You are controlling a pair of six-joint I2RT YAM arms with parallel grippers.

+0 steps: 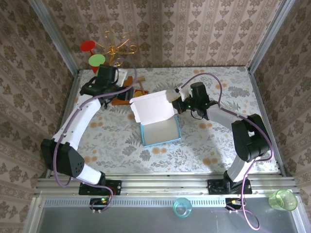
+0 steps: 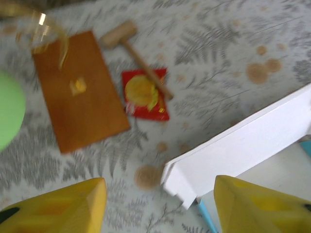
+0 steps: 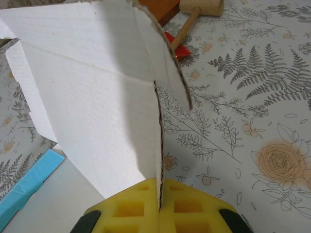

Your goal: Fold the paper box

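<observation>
We found the paper box (image 1: pixel 160 132) at the middle of the table (image 1: pixel 218 145). Its light-blue tray lay flat and its white lid stood up along the far side. The right gripper (image 3: pixel 159 196) was clamped on the right edge of that lid, with the cardboard pinched between its yellow pads (image 3: pixel 131 208). The left gripper (image 2: pixel 158 199) hovered off the lid's left corner, its fingers (image 2: pixel 63 208) spread apart and nothing between them. Beyond it lay a wooden board (image 2: pixel 77 92), a red packet (image 2: pixel 145 94) and a wooden mallet (image 2: pixel 119 34), whose handle crossed the packet.
</observation>
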